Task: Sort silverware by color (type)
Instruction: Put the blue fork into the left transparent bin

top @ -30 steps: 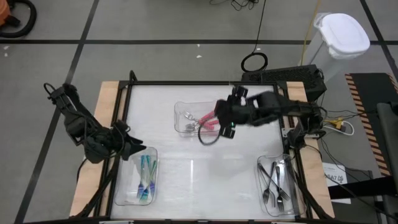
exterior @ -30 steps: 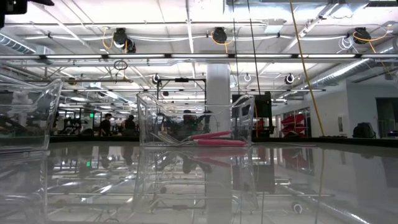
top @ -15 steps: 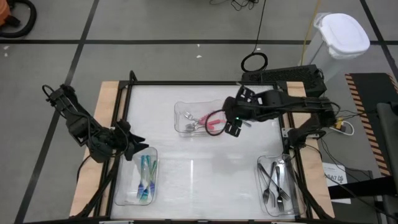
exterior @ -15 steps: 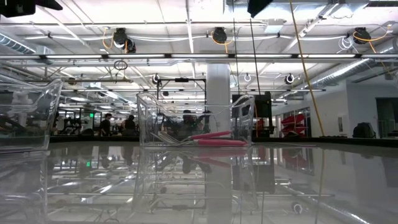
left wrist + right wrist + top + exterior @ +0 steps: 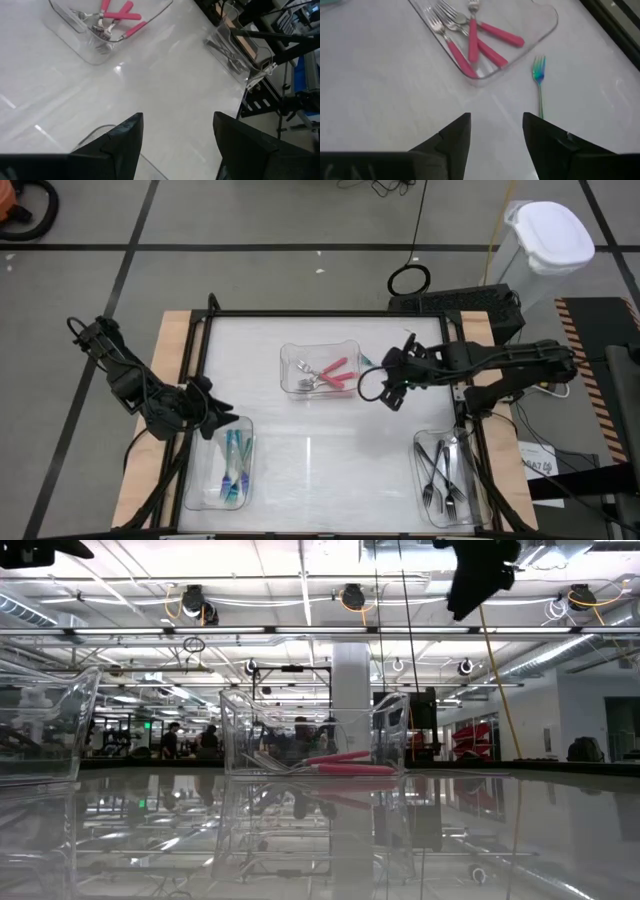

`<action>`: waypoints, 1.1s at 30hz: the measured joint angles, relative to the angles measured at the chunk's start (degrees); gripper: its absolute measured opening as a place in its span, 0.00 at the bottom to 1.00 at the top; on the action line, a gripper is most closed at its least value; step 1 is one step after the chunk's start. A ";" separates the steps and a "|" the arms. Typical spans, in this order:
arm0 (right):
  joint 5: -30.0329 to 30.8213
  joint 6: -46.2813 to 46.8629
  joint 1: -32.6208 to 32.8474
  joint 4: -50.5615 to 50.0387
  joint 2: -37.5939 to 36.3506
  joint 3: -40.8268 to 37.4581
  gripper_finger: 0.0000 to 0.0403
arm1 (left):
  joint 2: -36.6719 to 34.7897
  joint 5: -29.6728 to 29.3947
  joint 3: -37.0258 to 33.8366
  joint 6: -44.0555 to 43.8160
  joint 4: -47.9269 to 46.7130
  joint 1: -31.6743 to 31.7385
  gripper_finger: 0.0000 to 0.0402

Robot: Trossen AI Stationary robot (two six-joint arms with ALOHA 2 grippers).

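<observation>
Four pink-handled forks lie in a clear tray at the table's middle far part. They also show in the left wrist view and the low view. One slim fork with a teal-green shimmering head lies flat on the table just beside that tray. Teal-handled utensils lie in a tray at the near left. Dark grey forks lie in a tray at the near right. My right gripper is open and empty, above the table right of the middle tray. My left gripper is open and empty by the left edge.
A black frame runs around the white table. A cable loop hangs under my right arm. The stretch of table between the two near trays holds nothing. A white lidded bin stands on the floor beyond the far right corner.
My right gripper has drawn back from over the middle tray toward the table's right edge, uncovering the pink forks. In the low view the arm has come into the picture at the top right.
</observation>
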 joint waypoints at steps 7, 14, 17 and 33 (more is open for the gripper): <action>0.24 -2.41 -0.04 2.82 -4.44 -8.18 0.43 | 0.00 0.65 0.00 -0.16 2.07 0.00 0.59; -2.75 -2.48 -0.11 11.09 -9.33 -17.64 0.43 | 0.00 0.70 0.00 -1.91 3.22 0.00 0.59; -2.82 -2.52 -0.09 14.66 -10.06 -20.92 0.43 | 0.02 0.73 0.00 -3.18 3.49 0.00 0.59; -3.27 -12.29 -3.54 25.00 -10.04 -29.25 0.43 | 4.77 0.52 -0.02 -3.24 10.56 0.00 0.59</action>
